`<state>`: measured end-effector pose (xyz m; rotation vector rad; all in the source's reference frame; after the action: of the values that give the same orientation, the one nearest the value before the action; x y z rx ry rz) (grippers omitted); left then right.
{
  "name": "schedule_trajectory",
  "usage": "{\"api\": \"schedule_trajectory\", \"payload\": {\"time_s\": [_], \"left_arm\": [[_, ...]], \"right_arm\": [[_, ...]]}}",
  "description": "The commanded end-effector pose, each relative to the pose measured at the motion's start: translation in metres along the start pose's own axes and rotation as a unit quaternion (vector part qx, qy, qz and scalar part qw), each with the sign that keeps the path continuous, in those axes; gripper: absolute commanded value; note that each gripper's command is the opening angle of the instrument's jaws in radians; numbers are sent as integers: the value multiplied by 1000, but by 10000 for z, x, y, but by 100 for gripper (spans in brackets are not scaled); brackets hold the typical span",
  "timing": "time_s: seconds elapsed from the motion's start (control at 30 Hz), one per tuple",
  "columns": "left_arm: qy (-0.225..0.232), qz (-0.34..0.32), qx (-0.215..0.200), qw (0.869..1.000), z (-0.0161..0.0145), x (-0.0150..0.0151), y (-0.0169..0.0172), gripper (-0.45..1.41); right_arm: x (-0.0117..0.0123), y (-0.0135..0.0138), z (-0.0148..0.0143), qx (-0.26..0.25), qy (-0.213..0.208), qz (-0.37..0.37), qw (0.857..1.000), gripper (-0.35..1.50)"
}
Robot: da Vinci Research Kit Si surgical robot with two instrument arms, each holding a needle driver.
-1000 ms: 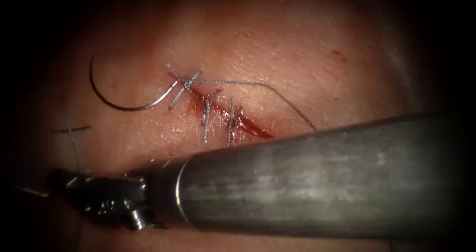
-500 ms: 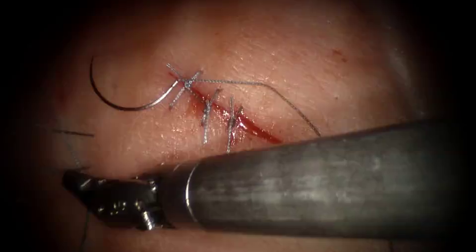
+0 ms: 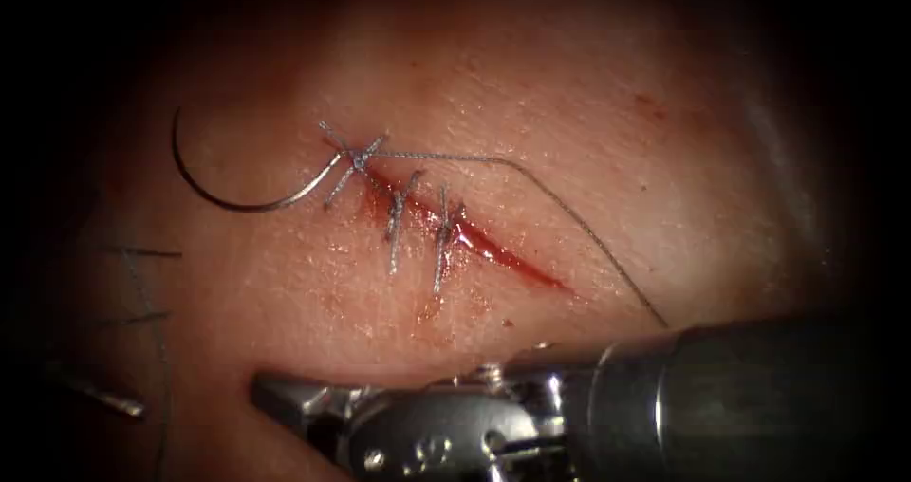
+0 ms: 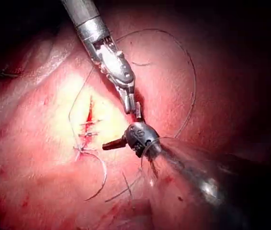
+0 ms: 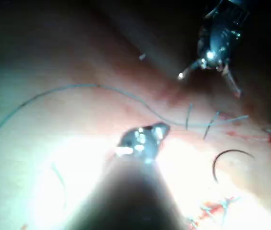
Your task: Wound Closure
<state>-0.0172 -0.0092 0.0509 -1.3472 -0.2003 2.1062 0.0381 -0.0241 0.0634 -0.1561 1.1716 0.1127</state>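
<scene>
The needle (image 3: 223, 183) is held by neither tool; it lies flat on the tissue (image 3: 588, 112), left of the cut (image 3: 455, 231), with its thread (image 3: 569, 214) tied at the uppermost stitch. The right tool (image 3: 285, 398) sits just below the cut, jaws pressed together and empty. The left tool's (image 4: 107, 145) jaws are open.

You are at a surgical training bench: a slab of pale pink tissue (image 3: 588, 93) lies under a bright spotlight with darkness around it, its short red cut (image 3: 474, 240) crossed by grey thread stitches (image 3: 394, 218), and a curved steel needle (image 3: 228, 193) lies loose beside it.
</scene>
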Motion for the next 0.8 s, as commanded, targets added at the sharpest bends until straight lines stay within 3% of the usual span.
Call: {"api": "schedule_trajectory", "payload": {"time_s": [0.03, 0.2, 0.33, 0.43, 0.5, 0.6, 0.8], "left_arm": [[3, -1, -9, 1000, 15, -7, 3, 123], [11, -12, -31, 999, 49, -5, -7, 120], [19, -29, -51, 998, 76, -7, -24, 115], [14, -19, -76, 997, 89, -13, -41, 103], [-20, -10, -79, 997, 98, -25, -55, 101], [-47, -16, -69, 996, 101, -42, -64, 100], [-51, 13, -40, 998, 91, -59, -75, 83]], "right_arm": [[-11, 3, -15, -4, -5, 5, 1000, 39], [-30, 28, -44, -18, -21, 13, 1000, 84], [-44, 51, -62, -24, -29, 24, 999, 103], [-52, 63, -78, -27, -34, 28, 999, 104], [-56, 73, -94, -27, -37, 31, 998, 101], [-59, 79, -109, -23, -35, 33, 999, 94], [-59, 90, -128, -19, -35, 37, 999, 94]]}}
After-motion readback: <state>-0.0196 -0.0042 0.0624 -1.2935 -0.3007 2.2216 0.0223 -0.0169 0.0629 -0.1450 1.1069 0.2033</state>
